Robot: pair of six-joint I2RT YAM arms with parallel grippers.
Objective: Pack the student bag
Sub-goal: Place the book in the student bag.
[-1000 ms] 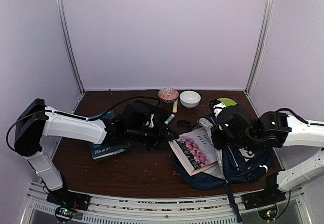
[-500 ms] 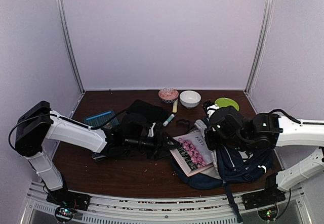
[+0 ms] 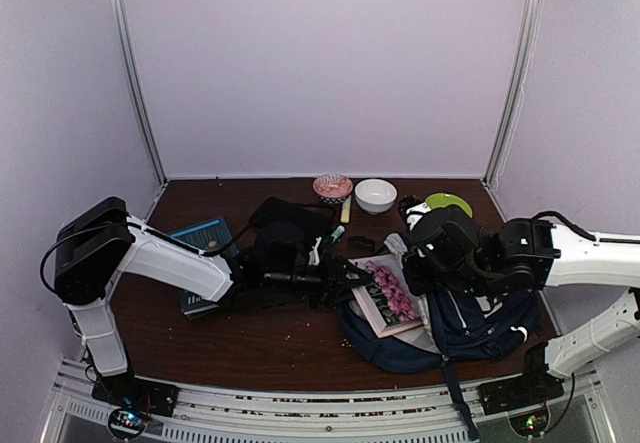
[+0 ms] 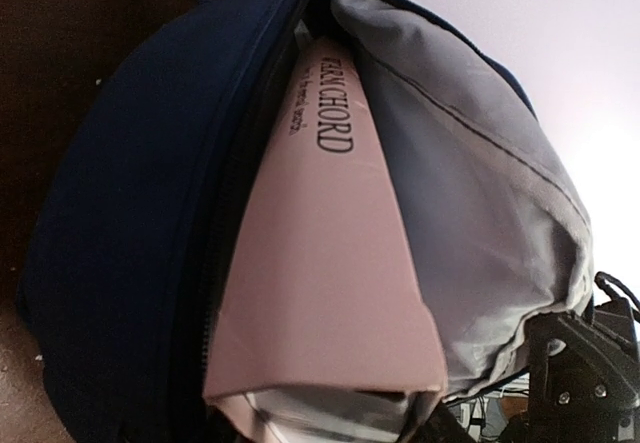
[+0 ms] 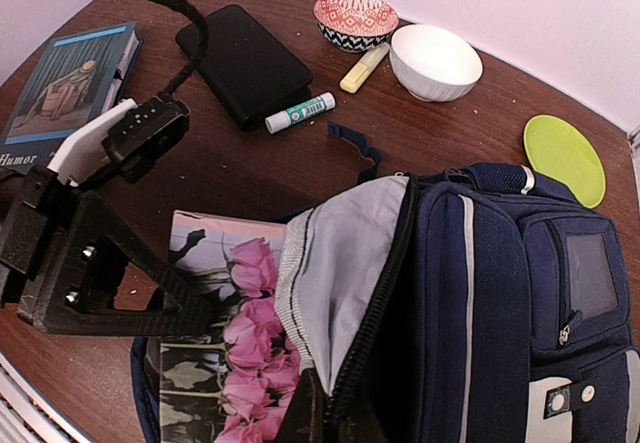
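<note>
The student bag, navy with white stripes, lies at the right with its mouth toward the left. My right gripper is shut on the grey-lined rim of the opening and holds it up. A book with pink roses on its cover sits partly inside the mouth, tilted. My left gripper is shut on the book's near end, one finger lying across the cover. In the left wrist view the pink spine runs between navy fabric and grey lining.
A blue book lies at the left under the left arm. Behind it are a black case, a small white tube, a yellow marker, a patterned bowl, a white bowl and a green plate.
My left gripper has moved right with the rose book, sliding it deeper into the bag's mouth and tilting it. The right gripper has shifted slightly left, still gripping the rim.
</note>
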